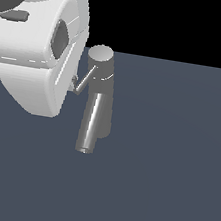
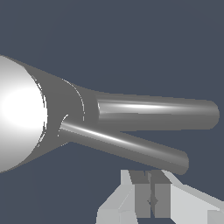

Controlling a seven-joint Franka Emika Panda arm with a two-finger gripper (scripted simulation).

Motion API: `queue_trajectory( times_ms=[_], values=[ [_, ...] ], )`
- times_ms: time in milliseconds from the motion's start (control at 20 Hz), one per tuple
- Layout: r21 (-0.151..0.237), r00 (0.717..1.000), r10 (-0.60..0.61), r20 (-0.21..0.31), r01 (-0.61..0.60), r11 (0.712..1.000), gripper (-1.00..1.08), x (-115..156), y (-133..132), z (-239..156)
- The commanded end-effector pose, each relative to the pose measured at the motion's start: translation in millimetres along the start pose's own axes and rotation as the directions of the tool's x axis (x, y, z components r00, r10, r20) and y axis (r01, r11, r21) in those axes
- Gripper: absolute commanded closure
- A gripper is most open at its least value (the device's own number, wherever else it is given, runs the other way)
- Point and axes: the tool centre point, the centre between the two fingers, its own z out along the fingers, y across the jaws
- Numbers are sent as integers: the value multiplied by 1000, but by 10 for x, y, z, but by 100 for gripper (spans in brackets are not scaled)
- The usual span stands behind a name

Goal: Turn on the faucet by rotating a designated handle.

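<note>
The grey faucet [image 1: 100, 101] stands upright with a round cap on top and a shiny spout [image 1: 90, 129] slanting down toward the camera. The thin handle [image 1: 85, 79] projects from the cap toward the exterior view's left. My gripper [image 1: 74, 83] hangs under the bulky white hand, its tips right at the handle's free end. In the wrist view the faucet's cap [image 2: 19, 113] is bright, with the spout [image 2: 162, 112] and the handle [image 2: 127, 146] running out from it. The gripper [image 2: 151, 194] is shut, fingers together, beside the handle's tip and holding nothing.
The white robot hand and arm [image 1: 37, 45] fill the upper part of the exterior view's left. A flat dark blue-grey floor [image 1: 162, 181] lies under the faucet.
</note>
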Motion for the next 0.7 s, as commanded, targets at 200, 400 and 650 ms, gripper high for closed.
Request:
queue_trajectory(
  times_ms=[200, 400, 650],
  values=[
    [-3, 1000, 17, -10, -17, 1000, 108, 201, 27, 7],
    [-4, 1000, 19, -11, -19, 1000, 108, 281, 42, 8],
    [-5, 1000, 20, -12, -20, 1000, 108, 380, 60, 9]
  ],
)
